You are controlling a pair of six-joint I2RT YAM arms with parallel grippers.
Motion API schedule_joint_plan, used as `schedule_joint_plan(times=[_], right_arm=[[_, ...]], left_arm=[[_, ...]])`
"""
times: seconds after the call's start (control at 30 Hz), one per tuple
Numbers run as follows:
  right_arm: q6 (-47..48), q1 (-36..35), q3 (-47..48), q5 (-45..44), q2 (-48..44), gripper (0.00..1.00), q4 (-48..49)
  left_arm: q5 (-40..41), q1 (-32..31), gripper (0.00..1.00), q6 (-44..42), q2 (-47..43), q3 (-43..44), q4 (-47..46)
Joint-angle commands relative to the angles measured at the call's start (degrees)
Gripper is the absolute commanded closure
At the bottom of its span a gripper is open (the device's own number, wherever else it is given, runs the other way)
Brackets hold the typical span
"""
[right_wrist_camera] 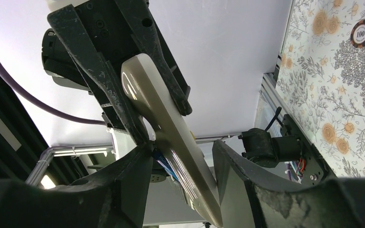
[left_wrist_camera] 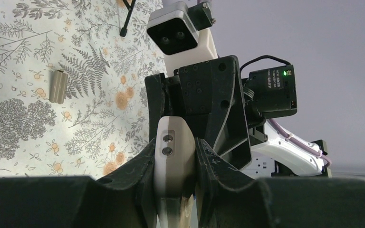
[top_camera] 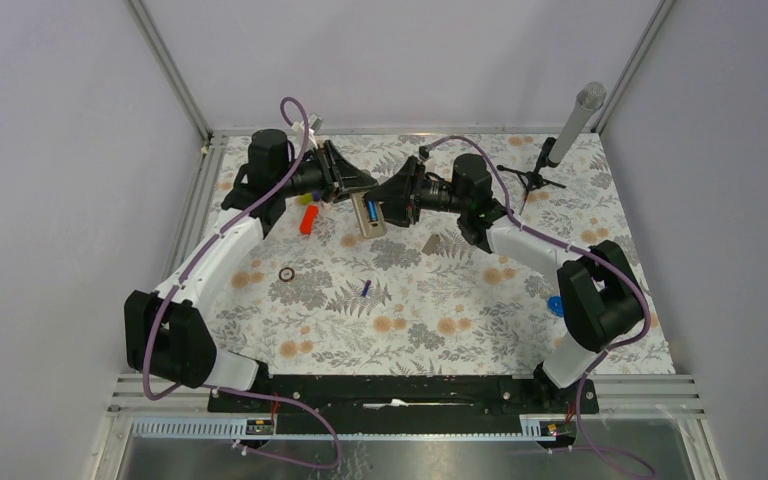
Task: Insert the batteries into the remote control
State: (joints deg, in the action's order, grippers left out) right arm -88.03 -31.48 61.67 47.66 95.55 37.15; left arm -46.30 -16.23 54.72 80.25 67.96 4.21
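The remote control point(top_camera: 374, 228) is held up in the air over the far part of the bench point(top_camera: 440, 320). One end of it is gripped by the left jaws, which are closed tight on its two sides. In the left wrist view it is seen squeezed between the two black fingers point(left_wrist_camera: 142, 166).

Its grey-tan back is turned up to the top camera. One blue battery point(top_camera: 369, 209) is seen lying in the recess there.

The right jaws are set around the other end of the remote control. They are held apart, with one finger point(right_wrist_camera: 128, 190) on each side. A gap is seen between the remote control and one finger. The other finger is close up against the blue battery, but whether it touches cannot be told.

The other battery point(top_camera: 365, 288) is seen lying on the bench near the middle, well apart from the remote control.

An orange-red block point(top_camera: 308, 218) is seen on the bench near the left jaws. A small grey cover point(top_camera: 432, 243) is seen near the right jaws. A round chip point(top_camera: 286, 274) and a blue lump point(top_camera: 555, 305) are also seen on the bench.
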Motion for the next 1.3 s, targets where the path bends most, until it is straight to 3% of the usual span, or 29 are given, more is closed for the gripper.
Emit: schedule_joint_plan(times=[0.0,0.5,0.73,0.9,1.1,1.17,1.27], right_arm=[[3.87,0.02,-0.01,2.82,0.79,0.46,-3.36],[3.08,0.02,-0.86,3.45,0.87,0.56,-0.67],[14.65,0.02,3.80,1.34,-0.08,0.55,-11.53],[17.15,0.26,6.32,0.89,-0.30,0.45,-12.09],[-0.29,3.75,0.82,1.33,-2.56,0.02,15.31],[-0.40,4.13,0.88,2.36,-3.47,0.00,17.89],[6.00,4.15,0.79,3.13,-5.69,0.00,14.40]], left_arm=[[-1.22,0.05,1.00,4.95,-0.27,5.69,-4.67],[-1.68,0.36,1.00,9.42,-0.18,7.27,-5.97],[-2.97,0.93,1.00,14.69,0.52,6.98,-7.49],[-3.40,1.24,1.00,13.24,0.52,6.42,-7.93],[-2.51,1.98,1.00,1.20,-1.10,4.84,-5.71],[-1.75,2.60,1.00,-2.07,-1.27,4.41,-4.54],[-2.72,3.87,1.00,-2.77,-0.63,3.23,-6.67]])
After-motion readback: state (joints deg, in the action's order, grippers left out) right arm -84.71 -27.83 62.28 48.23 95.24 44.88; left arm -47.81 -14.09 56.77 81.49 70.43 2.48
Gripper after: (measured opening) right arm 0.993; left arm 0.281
